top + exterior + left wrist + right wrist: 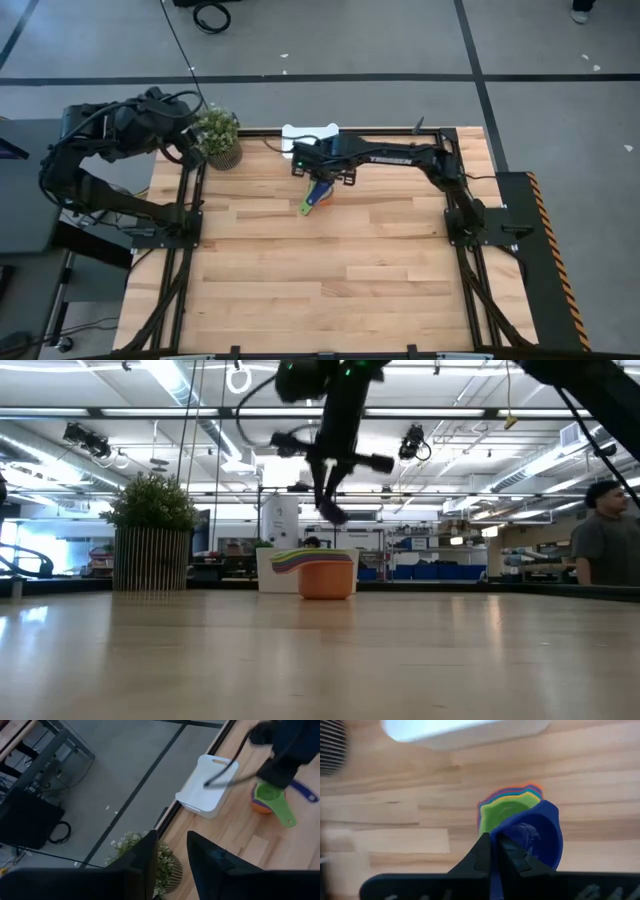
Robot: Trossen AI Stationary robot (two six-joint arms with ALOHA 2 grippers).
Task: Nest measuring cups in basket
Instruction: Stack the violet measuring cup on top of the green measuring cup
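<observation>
Right end effector (495,851) pinching blue measuring cup (536,836) above nested cups (507,807), left arm parked beside plant (218,135)

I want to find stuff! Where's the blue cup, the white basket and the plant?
blue measuring cup (547,827), right wrist view, on its bowl wall.
white basket (202,795), left wrist view, on its bare floor.
potted plant (152,500), low view, on its leaves.
</observation>
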